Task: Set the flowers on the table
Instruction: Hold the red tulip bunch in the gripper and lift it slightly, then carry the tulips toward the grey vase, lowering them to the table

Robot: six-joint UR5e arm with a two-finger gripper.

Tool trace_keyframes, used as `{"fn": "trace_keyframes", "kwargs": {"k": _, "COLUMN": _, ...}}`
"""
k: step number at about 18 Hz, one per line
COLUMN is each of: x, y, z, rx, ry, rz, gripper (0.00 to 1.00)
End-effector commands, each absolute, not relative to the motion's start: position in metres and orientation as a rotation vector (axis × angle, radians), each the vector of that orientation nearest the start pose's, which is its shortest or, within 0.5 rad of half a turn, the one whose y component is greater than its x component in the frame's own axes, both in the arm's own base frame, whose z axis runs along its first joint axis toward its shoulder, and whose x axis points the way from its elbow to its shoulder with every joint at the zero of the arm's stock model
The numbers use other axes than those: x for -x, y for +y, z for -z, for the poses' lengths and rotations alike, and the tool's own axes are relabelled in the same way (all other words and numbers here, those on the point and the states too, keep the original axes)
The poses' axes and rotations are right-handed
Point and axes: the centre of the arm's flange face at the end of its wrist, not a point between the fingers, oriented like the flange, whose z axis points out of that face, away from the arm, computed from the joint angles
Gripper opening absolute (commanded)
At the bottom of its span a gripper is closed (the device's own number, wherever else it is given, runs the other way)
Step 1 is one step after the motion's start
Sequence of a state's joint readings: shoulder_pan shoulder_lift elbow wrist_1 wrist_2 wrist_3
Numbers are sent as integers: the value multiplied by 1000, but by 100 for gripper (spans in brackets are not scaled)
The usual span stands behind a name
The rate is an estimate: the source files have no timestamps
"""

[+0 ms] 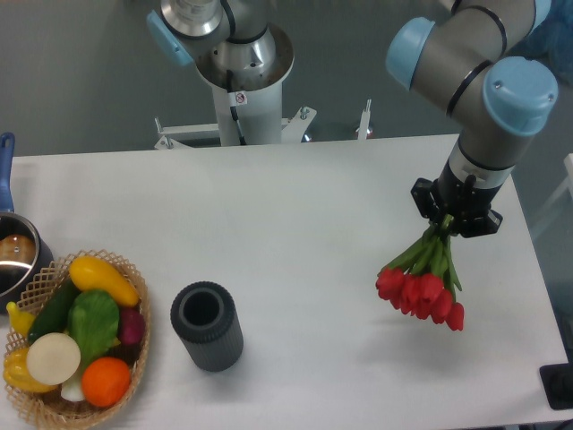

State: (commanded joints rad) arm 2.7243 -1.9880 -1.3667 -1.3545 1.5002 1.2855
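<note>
Gripper [455, 218] clamped on the stems; the flowers [423, 288] hang head-down below the fingers, long axis tilted, above the table [295, 233].

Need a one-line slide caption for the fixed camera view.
Tool holds the flowers by their stems, buds down, above the table's right side; vase and basket sit left.

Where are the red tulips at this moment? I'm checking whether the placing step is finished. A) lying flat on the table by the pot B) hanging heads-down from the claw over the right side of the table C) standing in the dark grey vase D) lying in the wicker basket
B: the claw grips the flowers by the stems, buds hanging down over the right part of the table, apart from the vase.
</note>
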Motion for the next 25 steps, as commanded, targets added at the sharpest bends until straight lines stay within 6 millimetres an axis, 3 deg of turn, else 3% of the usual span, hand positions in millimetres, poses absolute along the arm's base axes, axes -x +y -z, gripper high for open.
{"fn": "trace_keyframes", "kwargs": {"k": 3, "x": 542, "y": 396, "z": -358, "rx": 3073, "ry": 202, "rz": 58, "gripper": 0}}
{"fn": "trace_keyframes", "kwargs": {"k": 9, "x": 531, "y": 429, "z": -336, "rx": 3058, "ry": 157, "rz": -2, "gripper": 0}}
{"fn": "trace_keyframes", "kwargs": {"k": 16, "x": 483, "y": 464, "z": -286, "rx": 3021, "ry": 60, "rz": 28, "gripper": 0}}
{"fn": "trace_keyframes", "kwargs": {"k": 19, "x": 461, "y": 464, "z": -270, "rx": 2990, "ry": 29, "rz": 110, "gripper": 1}}
{"fn": "trace_keyframes", "kwargs": {"k": 21, "x": 443, "y": 471, "z": -262, "rx": 2993, "ry": 59, "rz": 144, "gripper": 4}}
{"fn": "trace_keyframes", "kwargs": {"k": 24, "x": 440, "y": 471, "z": -260, "rx": 2993, "ry": 61, "rz": 153, "gripper": 10}}
{"fn": "trace_keyframes", "kwargs": {"k": 25, "x": 441, "y": 470, "z": -260, "rx": 2993, "ry": 61, "rz": 152, "gripper": 22}}
